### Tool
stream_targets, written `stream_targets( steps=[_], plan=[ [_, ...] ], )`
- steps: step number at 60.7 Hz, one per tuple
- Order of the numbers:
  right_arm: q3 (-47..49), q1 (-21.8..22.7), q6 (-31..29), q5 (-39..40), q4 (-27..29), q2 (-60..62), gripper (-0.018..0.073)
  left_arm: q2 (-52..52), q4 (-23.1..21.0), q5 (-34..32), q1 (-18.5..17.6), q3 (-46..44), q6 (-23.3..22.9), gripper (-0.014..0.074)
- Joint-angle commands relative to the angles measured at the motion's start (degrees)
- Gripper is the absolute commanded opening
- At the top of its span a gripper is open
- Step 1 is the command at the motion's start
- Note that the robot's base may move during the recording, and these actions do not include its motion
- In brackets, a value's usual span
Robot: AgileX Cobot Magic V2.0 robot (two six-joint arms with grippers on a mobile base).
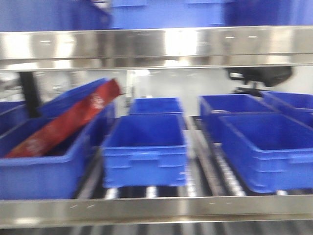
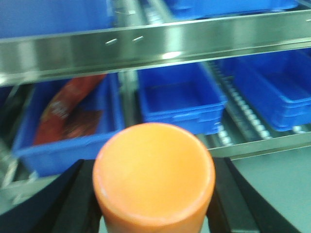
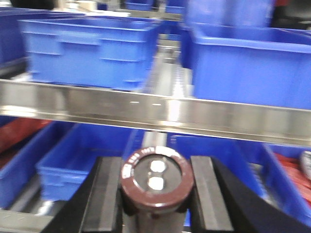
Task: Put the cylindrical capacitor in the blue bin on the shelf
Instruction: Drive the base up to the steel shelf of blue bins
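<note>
My right gripper (image 3: 156,196) is shut on the cylindrical capacitor (image 3: 156,175), a dark brown stubby cylinder with two pale terminals on its end; a black finger (image 3: 109,194) sits on each side of it. It is held in front of the shelf's steel rail (image 3: 155,111), with blue bins (image 3: 82,160) on the tier below and others above. My left gripper (image 2: 153,199) is shut on an orange cylinder (image 2: 153,170) in front of the shelf (image 2: 160,43). The front view shows the shelf (image 1: 156,46) and an empty middle blue bin (image 1: 146,147); neither gripper is clearly visible there.
A red package (image 1: 63,125) leans in the left bin, also seen in the left wrist view (image 2: 63,104). More blue bins (image 1: 264,147) stand at right on roller tracks (image 1: 215,171). A dark blurred object (image 1: 259,76) is behind the shelf at upper right.
</note>
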State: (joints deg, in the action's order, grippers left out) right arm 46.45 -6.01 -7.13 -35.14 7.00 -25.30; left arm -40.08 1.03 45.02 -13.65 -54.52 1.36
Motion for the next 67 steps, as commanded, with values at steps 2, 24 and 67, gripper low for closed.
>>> stream_targets(
  steps=[2, 24, 67],
  plan=[
    [0.5, 0.0, -0.4, 1.3, -0.4, 0.2, -0.0099, 0.3, -0.2, -1.0, -0.4, -0.4, 0.0, -0.0111],
    [0.5, 0.0, -0.4, 1.3, -0.4, 0.2, -0.0099, 0.3, -0.2, -1.0, -0.4, -0.4, 0.0, -0.0111],
    [0.5, 0.0, -0.4, 1.3, -0.4, 0.2, -0.0099, 0.3, -0.2, -1.0, -0.4, -0.4, 0.0, -0.0111]
  ],
)
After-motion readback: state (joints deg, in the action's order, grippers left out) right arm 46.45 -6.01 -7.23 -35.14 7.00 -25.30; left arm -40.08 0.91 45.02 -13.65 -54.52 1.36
